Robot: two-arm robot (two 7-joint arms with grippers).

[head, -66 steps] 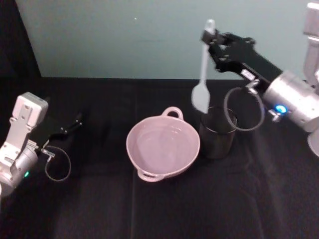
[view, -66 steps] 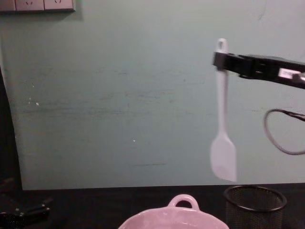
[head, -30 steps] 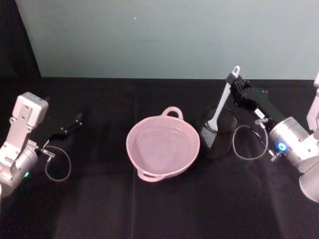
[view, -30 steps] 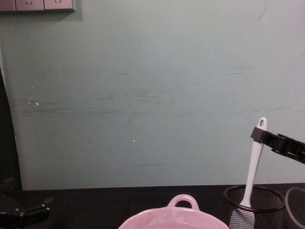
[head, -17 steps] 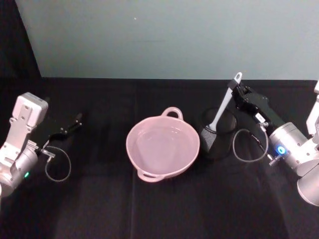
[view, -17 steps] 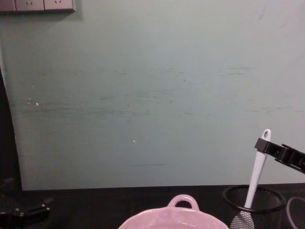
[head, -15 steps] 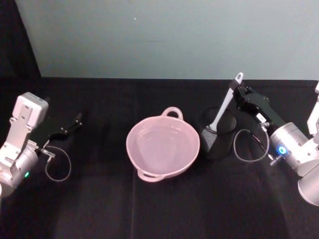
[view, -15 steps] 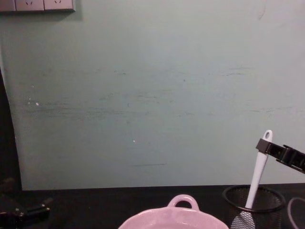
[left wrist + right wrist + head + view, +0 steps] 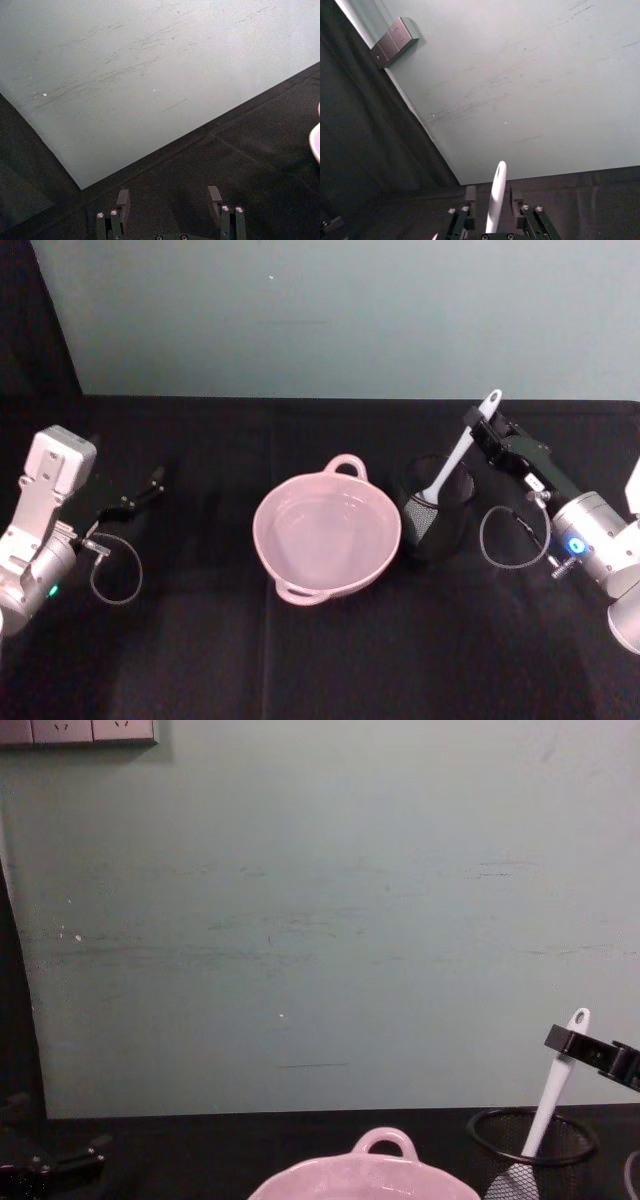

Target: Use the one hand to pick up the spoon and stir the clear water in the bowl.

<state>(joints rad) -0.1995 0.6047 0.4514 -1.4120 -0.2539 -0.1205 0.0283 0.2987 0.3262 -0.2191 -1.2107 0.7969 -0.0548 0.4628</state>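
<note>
Spoon [image 9: 462,458]: judged light, stiff, smooth plastic; best held high on the handle. Right gripper [image 9: 481,432] is opening its jaws around the handle just below the hole end. Long axis tilted: blade down inside the mesh cup [image 9: 437,517], handle up toward the right. Bowl [image 9: 327,533] just beside the cup. Left gripper [image 9: 140,491] parked on the tabletop [image 9: 200,640], jaws apart, empty.

The right tool [image 9: 478,426] has lowered the spoon [image 9: 459,458] into the mesh cup [image 9: 437,521] (blade down) — handle now leaning rightward.
</note>
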